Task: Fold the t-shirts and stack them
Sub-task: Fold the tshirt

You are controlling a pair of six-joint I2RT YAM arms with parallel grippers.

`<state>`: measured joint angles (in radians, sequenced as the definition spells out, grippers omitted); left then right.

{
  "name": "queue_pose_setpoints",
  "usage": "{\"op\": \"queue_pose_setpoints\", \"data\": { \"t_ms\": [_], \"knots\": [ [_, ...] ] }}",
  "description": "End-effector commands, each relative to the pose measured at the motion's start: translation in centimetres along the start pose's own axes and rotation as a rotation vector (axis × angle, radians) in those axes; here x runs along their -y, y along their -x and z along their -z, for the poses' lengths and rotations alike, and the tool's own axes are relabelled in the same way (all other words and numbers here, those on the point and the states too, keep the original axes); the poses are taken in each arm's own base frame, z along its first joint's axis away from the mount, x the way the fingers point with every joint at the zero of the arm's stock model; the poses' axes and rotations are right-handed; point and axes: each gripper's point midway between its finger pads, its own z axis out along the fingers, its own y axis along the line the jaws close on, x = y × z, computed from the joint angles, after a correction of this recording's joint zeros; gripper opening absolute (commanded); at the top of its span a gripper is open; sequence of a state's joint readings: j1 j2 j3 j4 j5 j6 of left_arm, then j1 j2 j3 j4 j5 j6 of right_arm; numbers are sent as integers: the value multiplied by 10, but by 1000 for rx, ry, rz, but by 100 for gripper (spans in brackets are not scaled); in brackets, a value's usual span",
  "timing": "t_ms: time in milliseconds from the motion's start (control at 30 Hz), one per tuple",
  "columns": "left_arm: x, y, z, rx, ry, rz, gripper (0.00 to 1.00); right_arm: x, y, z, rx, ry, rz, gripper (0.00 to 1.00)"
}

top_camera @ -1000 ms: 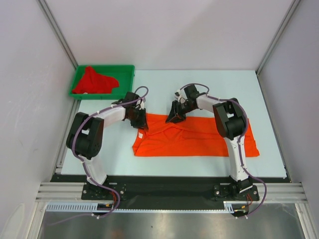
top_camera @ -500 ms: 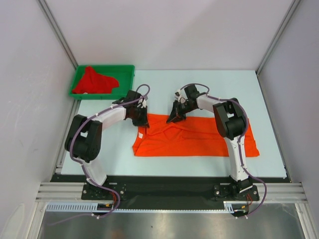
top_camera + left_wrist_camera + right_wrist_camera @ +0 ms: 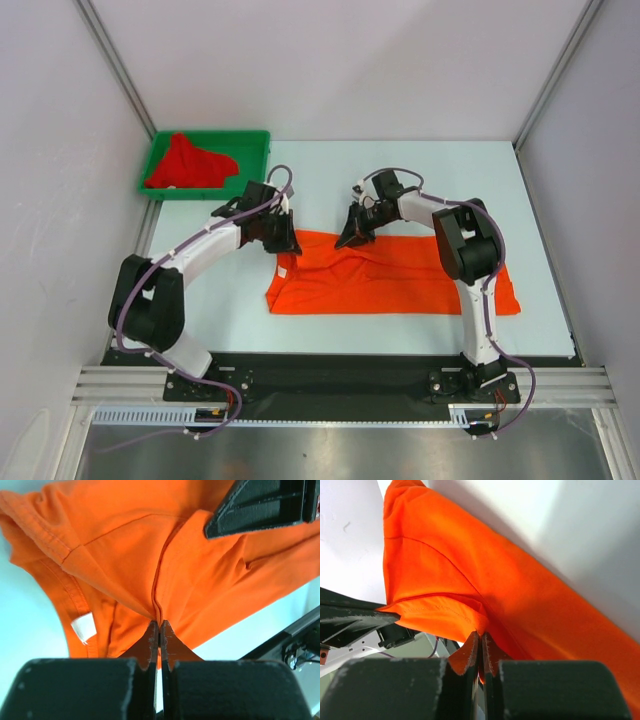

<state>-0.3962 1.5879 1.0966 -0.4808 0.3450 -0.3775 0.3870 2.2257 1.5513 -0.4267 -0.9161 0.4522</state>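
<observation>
The bright orange t-shirt (image 3: pixel 390 275) lies folded into a long band across the middle of the table, its white neck label (image 3: pixel 83 627) near the left end. My left gripper (image 3: pixel 283 243) is shut on the shirt's left part, pinching a fold of orange cloth (image 3: pixel 160 622). My right gripper (image 3: pixel 351 238) is shut on a fold a little further right, cloth bunched between its tips (image 3: pixel 481 635). The deeper red t-shirt (image 3: pixel 190 163) sits crumpled in the green tray.
The green plastic tray (image 3: pixel 255 140) stands at the table's back left corner. Metal frame posts rise at the left and right sides. The table's near edge meets a black rail holding both arm bases.
Both grippers have closed on folds of the orange shirt. The left arm's elbow has swung out to the left and its gripper has lifted the cloth slightly.
</observation>
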Motion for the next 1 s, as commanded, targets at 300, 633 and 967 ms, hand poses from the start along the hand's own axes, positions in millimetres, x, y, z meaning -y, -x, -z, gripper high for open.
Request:
{"op": "queue_pose_setpoints", "data": {
  "t_ms": [300, 633, 967],
  "knots": [
    [4, -26, 8, -18, 12, -11, 0, -24, -5, 12, 16, 36, 52, 8],
    [-16, -29, -5, -43, 88, -47, 2, -27, -15, 12, -28, 93, 56, 27],
    [-13, -37, -8, -55, 53, -40, 9, -24, -38, 8, -97, 137, 27, 27]
  ]
}}
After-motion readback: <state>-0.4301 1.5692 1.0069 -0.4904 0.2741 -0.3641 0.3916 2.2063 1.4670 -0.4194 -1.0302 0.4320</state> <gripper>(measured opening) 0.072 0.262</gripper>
